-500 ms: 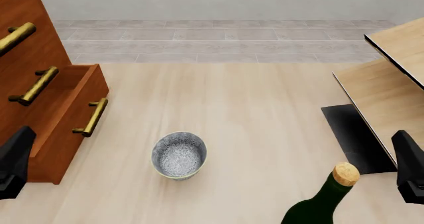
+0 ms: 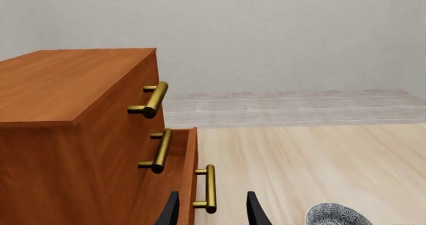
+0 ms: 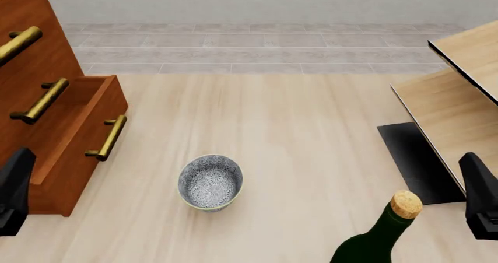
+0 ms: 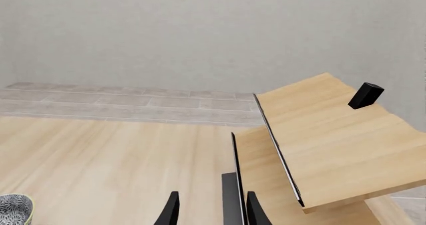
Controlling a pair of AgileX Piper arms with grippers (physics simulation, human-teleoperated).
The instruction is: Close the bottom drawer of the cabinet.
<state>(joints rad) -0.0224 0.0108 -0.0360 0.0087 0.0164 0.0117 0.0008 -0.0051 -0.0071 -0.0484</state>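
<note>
With the bottom drawer [image 3: 74, 158] sitting part open at nine o'clock in the cabinet [image 2: 73, 135], the left gripper [image 2: 209, 212], jaws parted and empty short of its brass handle [image 2: 207, 188], is not yet pushing, while the idle right gripper [image 4: 209, 210], also parted, is showing only fingertips.

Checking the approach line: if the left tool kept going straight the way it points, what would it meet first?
Probably the bottom drawer: its brass handle shows between the left tool fingertips, just ahead. Depth is unclear.
</note>
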